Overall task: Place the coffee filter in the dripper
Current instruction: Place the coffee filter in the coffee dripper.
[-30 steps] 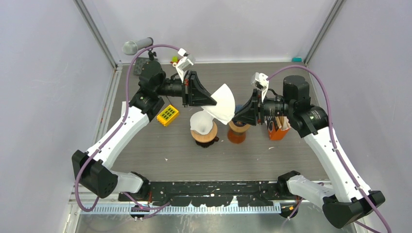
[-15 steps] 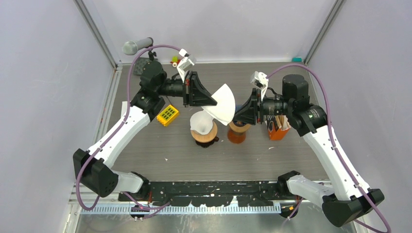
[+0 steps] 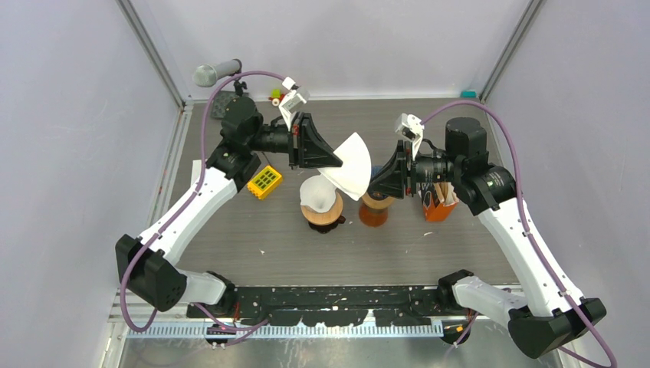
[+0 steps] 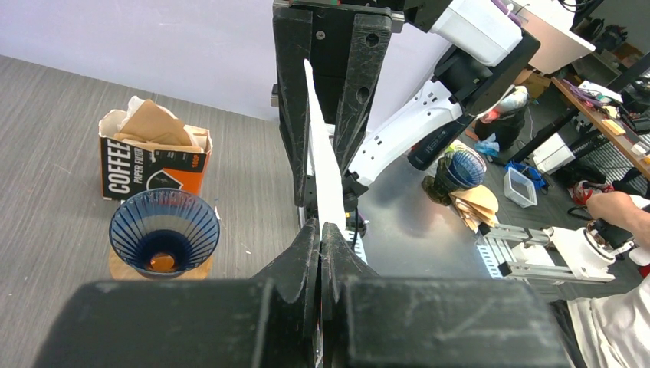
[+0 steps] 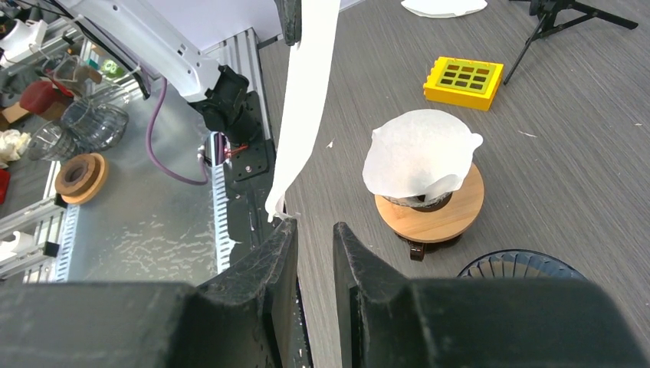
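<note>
The left fingers (image 4: 320, 230) are shut flat on the filter (image 3: 354, 165), pinching its lower corner so the white paper fans up and away from them. In the top view the filter hangs in the air above and just left of the blue dripper (image 3: 373, 208), between the two grippers. Seen from the left wrist it stands edge-on, a thin white blade rising from the fingertips towards the right gripper (image 3: 373, 184), which faces it from over the blue dripper.

The right fingers (image 5: 285, 238) stand a little apart with a narrow gap between them and grip nothing. In the right wrist view the filter hangs as a long strip just ahead of them, its lower tip almost at the end of one finger and not in the gap.

The blue dripper sits empty on the table (image 3: 306, 253). Just left of it stands a second dripper (image 5: 421, 165), on a wooden base and already lined with white paper. A yellow block (image 3: 265, 181) lies further left of the blue dripper, and a coffee box (image 4: 153, 157) of brown filters stands just right of it.
</note>
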Available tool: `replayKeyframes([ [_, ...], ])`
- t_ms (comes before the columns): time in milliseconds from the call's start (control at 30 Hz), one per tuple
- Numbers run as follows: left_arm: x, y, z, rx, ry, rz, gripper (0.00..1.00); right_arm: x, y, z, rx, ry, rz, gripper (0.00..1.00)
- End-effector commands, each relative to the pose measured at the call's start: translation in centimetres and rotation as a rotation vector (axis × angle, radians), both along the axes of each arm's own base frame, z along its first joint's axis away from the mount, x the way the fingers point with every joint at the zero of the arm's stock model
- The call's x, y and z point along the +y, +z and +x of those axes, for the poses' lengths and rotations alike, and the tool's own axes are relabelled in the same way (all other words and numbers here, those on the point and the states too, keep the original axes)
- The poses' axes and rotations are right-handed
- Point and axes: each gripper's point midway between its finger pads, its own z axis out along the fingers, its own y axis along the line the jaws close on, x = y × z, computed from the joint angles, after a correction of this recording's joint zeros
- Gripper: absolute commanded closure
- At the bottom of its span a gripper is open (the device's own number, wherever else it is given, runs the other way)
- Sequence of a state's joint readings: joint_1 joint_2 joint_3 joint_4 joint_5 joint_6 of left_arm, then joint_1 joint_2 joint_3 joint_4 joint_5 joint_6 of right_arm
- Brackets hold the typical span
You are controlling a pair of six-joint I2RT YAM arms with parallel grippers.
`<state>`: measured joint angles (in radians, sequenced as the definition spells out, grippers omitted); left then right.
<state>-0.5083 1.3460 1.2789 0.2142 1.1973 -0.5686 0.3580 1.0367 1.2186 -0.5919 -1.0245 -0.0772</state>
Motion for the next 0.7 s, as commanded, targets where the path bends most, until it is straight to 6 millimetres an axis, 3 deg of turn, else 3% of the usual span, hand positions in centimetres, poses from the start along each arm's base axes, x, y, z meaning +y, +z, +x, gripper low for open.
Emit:
replayKeyframes([
  [0, 0.16, 0.70, -0.13, -0.045, -0.009, -0.024, 1.00, 0.12, 1.11, -0.23, -0.048, 0.027, 0.025, 0.71],
  [667, 0.19, 0.01, -0.08, -0.062, -0.007, -0.023, 1.00, 0.46, 1.14, -0.70, -0.018, 0.070, 0.046, 0.71],
])
